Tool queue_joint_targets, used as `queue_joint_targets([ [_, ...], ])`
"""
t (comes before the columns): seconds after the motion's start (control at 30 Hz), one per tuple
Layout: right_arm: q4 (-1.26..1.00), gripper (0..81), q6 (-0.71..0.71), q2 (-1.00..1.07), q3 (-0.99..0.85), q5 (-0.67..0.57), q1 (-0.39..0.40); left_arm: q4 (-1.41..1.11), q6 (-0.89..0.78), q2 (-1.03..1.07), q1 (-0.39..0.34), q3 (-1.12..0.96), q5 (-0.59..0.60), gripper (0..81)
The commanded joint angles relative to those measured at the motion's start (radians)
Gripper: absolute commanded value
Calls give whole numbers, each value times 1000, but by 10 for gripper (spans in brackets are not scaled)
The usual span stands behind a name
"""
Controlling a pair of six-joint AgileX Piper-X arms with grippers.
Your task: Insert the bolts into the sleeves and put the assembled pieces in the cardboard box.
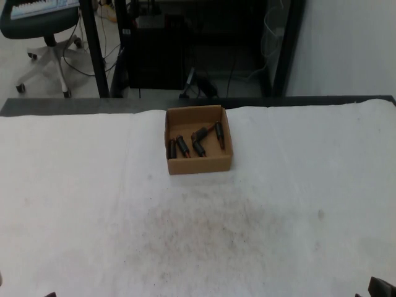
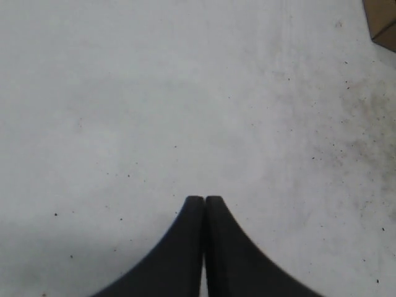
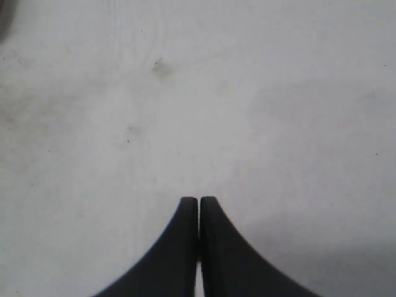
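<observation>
Several dark pieces (image 1: 198, 147) lying inside cardboard box (image 1: 198, 166), box at far middle of white cloth (image 1: 93, 185), left gripper (image 2: 205, 199) clenched on nothing, over bare cloth, right gripper (image 3: 198, 200) clenched, empty, both well apart from box

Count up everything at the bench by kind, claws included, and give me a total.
Cardboard box: 1
Dark pieces inside the box: 5
White cloth: 1
Claws: 2, the left claw and the right claw, both shut
Total: 9
</observation>
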Motion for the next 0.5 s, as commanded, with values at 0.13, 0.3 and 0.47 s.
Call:
queue_joint_targets([
  [0.13, -13, 8, 1, -5, -10, 0, -4, -24, 73, -10, 0, -11, -59, 3],
  [0.3, -13, 8, 1, -5, -10, 0, -4, -126, 337, -10, 0, -11, -216, 3],
  [0.47, -13, 8, 1, -5, -10, 0, -4, -53, 571, -10, 0, -11, -235, 3],
])
